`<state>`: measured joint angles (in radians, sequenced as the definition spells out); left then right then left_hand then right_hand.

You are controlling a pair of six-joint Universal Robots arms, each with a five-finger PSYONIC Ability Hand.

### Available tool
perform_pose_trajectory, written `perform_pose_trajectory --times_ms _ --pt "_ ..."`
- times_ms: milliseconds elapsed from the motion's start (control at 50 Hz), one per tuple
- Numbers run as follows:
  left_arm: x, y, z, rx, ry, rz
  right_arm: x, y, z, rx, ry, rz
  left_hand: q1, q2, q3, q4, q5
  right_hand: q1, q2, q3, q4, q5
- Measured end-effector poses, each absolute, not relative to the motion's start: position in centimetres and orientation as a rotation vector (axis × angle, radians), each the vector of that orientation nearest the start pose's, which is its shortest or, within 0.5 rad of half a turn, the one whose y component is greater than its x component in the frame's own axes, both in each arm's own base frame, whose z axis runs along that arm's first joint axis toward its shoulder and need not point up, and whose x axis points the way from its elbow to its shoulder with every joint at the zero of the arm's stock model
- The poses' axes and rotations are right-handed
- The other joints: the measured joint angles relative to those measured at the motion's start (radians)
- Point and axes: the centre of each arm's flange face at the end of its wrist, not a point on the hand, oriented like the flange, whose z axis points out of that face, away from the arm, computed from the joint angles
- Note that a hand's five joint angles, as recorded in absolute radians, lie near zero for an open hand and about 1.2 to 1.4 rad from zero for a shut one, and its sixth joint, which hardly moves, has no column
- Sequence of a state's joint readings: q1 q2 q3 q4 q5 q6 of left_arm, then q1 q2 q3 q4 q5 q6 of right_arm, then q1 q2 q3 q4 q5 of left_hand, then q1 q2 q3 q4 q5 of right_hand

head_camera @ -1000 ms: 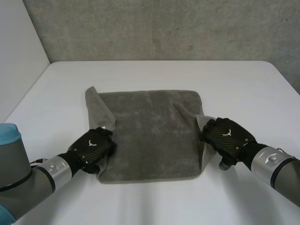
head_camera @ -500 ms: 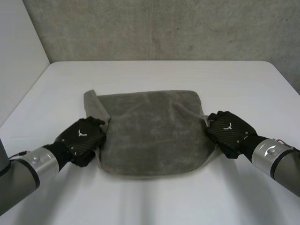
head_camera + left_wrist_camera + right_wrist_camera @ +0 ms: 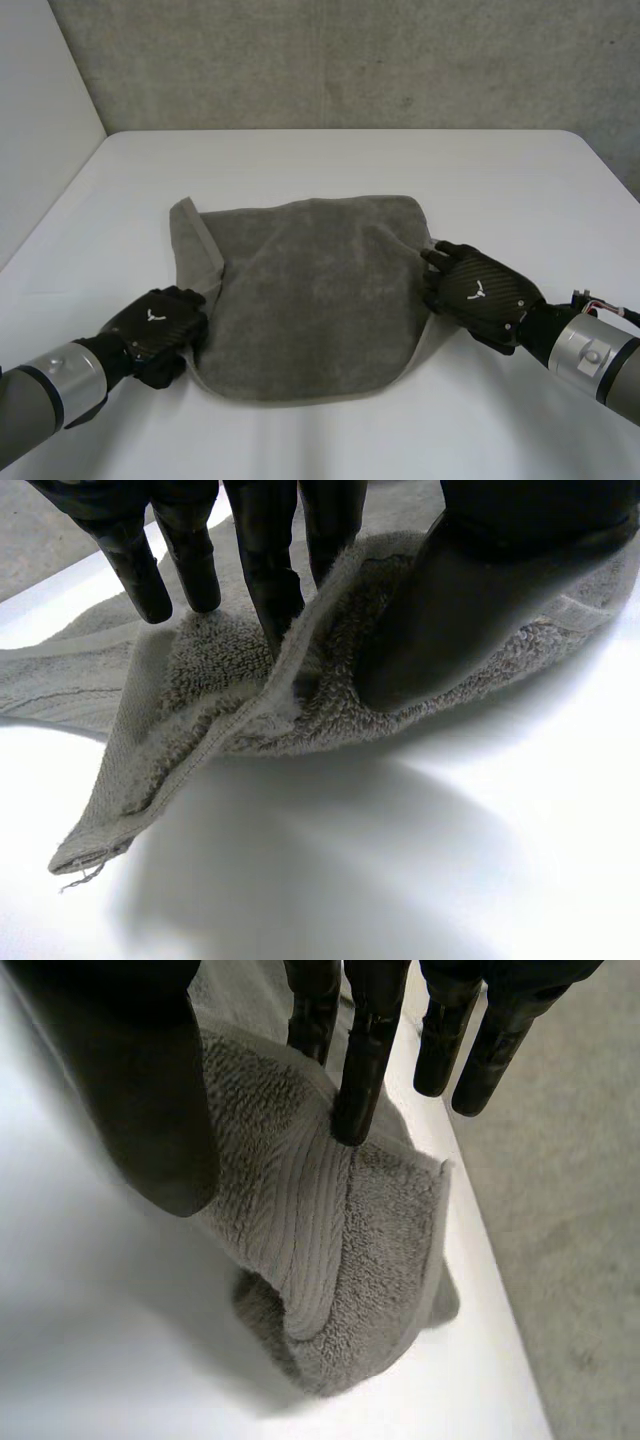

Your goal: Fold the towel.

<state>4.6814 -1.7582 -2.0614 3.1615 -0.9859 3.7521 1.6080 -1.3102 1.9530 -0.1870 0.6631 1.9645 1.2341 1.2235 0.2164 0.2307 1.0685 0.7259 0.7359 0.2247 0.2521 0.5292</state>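
A grey towel [image 3: 310,290] lies in the middle of the white table [image 3: 330,160], its far left corner turned up and its near edge sagging in a curve. My left hand [image 3: 155,325] is at the towel's near left corner. In the left wrist view its fingers [image 3: 270,570] and thumb pinch the towel's [image 3: 200,700] hem, which is lifted just above the table. My right hand [image 3: 475,290] is on the right edge. There the thumb [image 3: 140,1110] and a finger clamp a folded bunch of towel [image 3: 330,1260] raised above the table.
A grey concrete wall [image 3: 330,60] stands behind the table's far edge, and a pale wall [image 3: 40,110] runs along its left side. Bare table surface surrounds the towel.
Both hands closed on the towel's side edges, and the left one drew back toward the near edge. The towel came with it, and its near edge now bows into a curve.
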Motion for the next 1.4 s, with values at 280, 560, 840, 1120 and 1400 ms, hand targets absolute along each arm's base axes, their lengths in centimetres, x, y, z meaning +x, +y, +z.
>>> perform_pose_trajectory --times_ms 280,560,840,1120,1400 --pt "-19.1 -21.2 14.3 1.362 2.667 -1.650 21.9 -23.8 16.3 -2.083 1.324 -1.893 -0.075 -0.052 0.000 0.000 -0.074 -0.029 -0.025 0.000 0.000 -0.043" --pt "-18.8 -21.5 14.1 1.344 2.676 -1.645 22.2 -24.9 15.0 -2.181 1.376 -1.802 -0.086 -0.072 0.000 0.000 -0.089 0.343 0.340 0.000 0.000 0.354" --pt "-17.8 -21.9 15.1 1.265 2.686 -1.640 21.6 -23.2 17.7 -2.140 1.539 -1.591 0.053 0.036 0.000 0.000 0.055 0.554 0.566 0.000 0.000 0.612" --pt "-17.8 -22.2 21.8 0.973 2.767 -1.838 20.3 -25.2 27.9 -1.418 1.928 -1.840 0.053 0.036 0.000 0.000 0.055 0.554 0.566 0.000 0.000 0.612" --pt "-18.1 -24.2 24.6 0.944 2.654 -2.019 22.7 -25.6 27.5 -1.498 1.901 -1.803 0.054 0.036 0.000 0.000 0.057 0.555 0.566 0.000 0.000 0.613"
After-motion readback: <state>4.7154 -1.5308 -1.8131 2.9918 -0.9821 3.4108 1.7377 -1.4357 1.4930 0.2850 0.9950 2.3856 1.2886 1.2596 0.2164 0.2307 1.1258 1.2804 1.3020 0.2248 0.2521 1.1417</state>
